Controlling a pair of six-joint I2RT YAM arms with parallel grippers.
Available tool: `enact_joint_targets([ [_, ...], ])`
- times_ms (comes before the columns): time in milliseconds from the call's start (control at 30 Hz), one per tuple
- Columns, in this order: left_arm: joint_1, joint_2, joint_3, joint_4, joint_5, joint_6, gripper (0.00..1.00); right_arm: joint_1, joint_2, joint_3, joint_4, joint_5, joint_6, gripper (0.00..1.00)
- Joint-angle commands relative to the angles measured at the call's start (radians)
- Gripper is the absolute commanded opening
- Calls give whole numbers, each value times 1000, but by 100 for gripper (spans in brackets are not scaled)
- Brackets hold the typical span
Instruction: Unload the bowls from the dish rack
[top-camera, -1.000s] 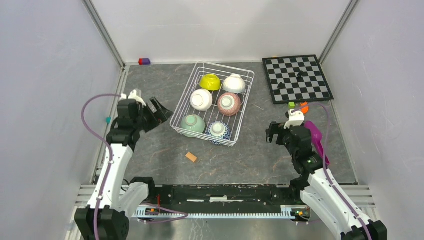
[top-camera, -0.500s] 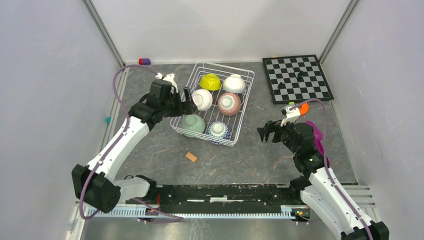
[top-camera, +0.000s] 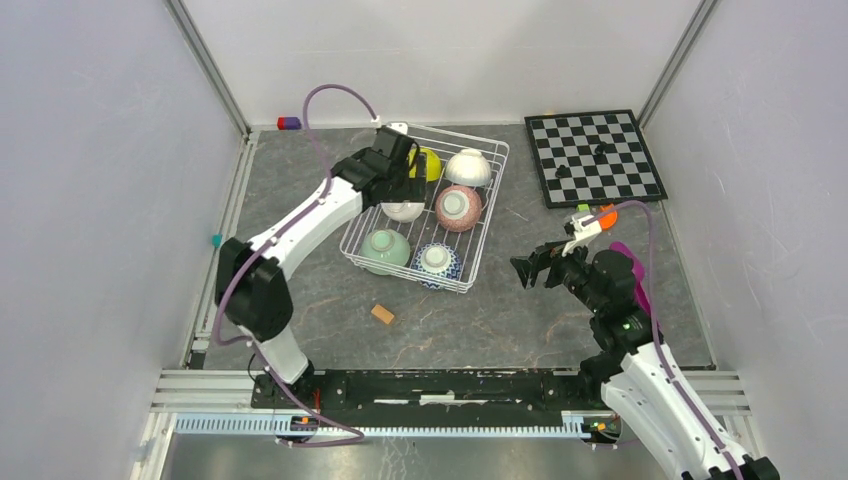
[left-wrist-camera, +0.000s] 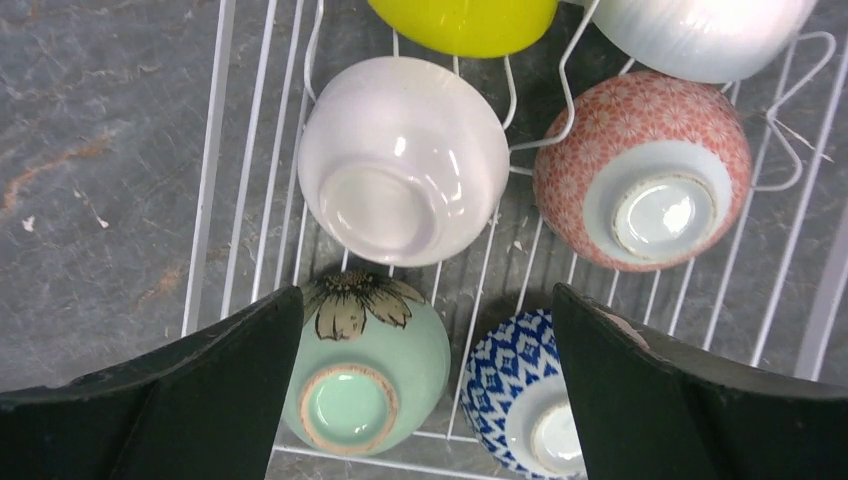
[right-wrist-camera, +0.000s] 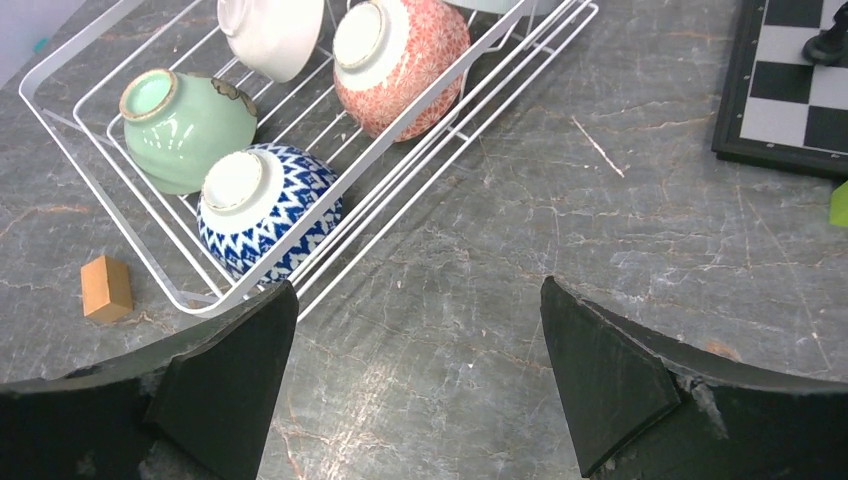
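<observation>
The left fingers (left-wrist-camera: 220, 390) and right fingers (right-wrist-camera: 620, 380) gape wide, empty. The white bowl (left-wrist-camera: 400, 160) lies between the left pair; best lower astride it, missing dish rack (left-wrist-camera: 205, 170) wires.

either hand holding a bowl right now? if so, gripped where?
Nothing is held. The left hand is open above the dish rack, with the white bowl ahead of its fingers but not touched. The right hand is open over the table beside the rack.

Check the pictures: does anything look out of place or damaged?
A small wooden block lies loose on the table beside the dish rack's near side, unrelated to dishes. The bowls look intact.
</observation>
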Motion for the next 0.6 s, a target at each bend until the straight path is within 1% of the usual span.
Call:
enact_joint_targets([
  [0, -41, 79, 118, -71, -143, 76, 100, 1, -39, 13, 26, 24, -9, 98],
  [267, -74, 196, 183, -100, -249, 79, 100, 1, -47, -4, 31, 19, -10, 98],
  [433, -115, 264, 230, -122, -374, 67, 100, 2, -53, -7, 44, 18, -6, 98],
  [567, -146, 287, 250, -122, -396, 72, 100, 1, -52, -5, 42, 24, -7, 98],
])
